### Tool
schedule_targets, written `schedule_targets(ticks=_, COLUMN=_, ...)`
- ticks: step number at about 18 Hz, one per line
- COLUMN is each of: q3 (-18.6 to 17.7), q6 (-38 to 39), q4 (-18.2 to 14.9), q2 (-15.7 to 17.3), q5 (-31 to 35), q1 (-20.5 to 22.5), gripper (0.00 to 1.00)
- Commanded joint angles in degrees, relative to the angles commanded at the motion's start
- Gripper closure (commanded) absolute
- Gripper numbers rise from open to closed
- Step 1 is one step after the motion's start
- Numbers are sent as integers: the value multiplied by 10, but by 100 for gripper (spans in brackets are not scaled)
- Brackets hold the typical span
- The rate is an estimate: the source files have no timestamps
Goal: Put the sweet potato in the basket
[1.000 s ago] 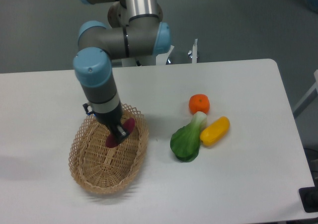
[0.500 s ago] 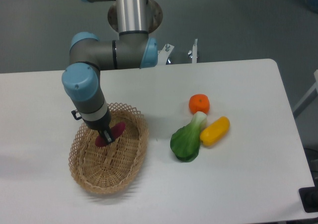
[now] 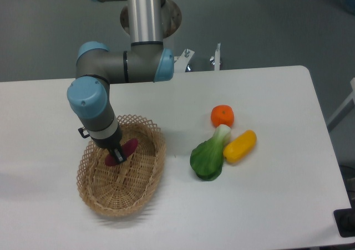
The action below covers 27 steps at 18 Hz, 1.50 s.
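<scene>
The arm is bent down steeply from its base at the table's far edge, and its gripper (image 3: 118, 156) is lowered into the basket (image 3: 145, 190) near the left edge. The sweet potato (image 3: 123, 151) is clamped between the closed jaws, low inside the basket's far half.

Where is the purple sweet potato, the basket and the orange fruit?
sweet potato (image 3: 129, 146): fixed camera, upper end beside the gripper.
basket (image 3: 151, 184): fixed camera, right side of the woven rim.
orange fruit (image 3: 222, 116): fixed camera, middle of the fruit.

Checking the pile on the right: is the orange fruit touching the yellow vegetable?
No: the orange fruit sits apart from the yellow vegetable, with bare table between them.
</scene>
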State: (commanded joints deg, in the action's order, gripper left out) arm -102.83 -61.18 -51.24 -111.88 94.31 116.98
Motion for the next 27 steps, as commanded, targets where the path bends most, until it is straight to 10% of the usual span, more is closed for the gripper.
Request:
schedule_targets(ticks=17, q3=104, q6=164, q4=10, q2=44, q5=-3, q1=108, gripper=0)
schedule_targets(ticks=27, q3=141, q6=-70, q4=-55, q2=77, q5=-20, q1=269, gripper=0)
